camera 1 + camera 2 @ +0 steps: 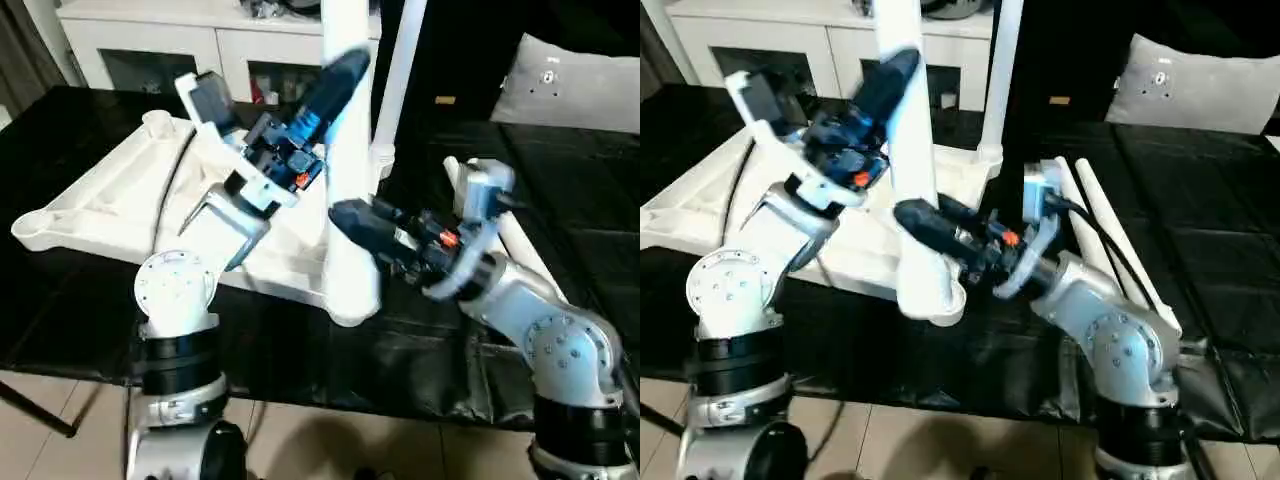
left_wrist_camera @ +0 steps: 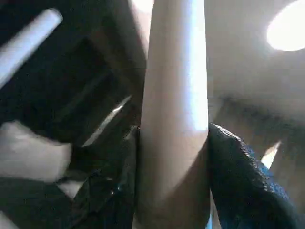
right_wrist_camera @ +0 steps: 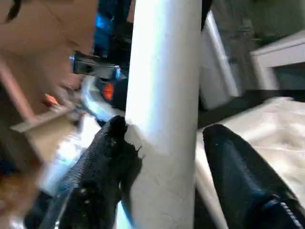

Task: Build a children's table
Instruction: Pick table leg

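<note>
The white tabletop [image 1: 95,205] lies upside down on the black work table [image 1: 70,320]. A white leg [image 1: 350,250] stands upright in its near corner socket. My left gripper [image 1: 343,72] is shut on this leg high up, with its fingers [image 2: 238,181] pressed against both sides. Lower down, my right gripper [image 1: 347,215] is open around the same leg: one finger [image 3: 105,162] touches it and the other finger [image 3: 238,176] stands a little off. A second leg [image 1: 400,70] stands upright in a far socket. Two loose legs [image 1: 1110,230] lie on the right, partly behind my right arm.
A white cabinet with glass doors [image 1: 150,40] stands behind the work table. A grey cushion [image 1: 570,85] lies at the back right. The table's front edge runs just ahead of my arm bases, with tiled floor [image 1: 60,440] below.
</note>
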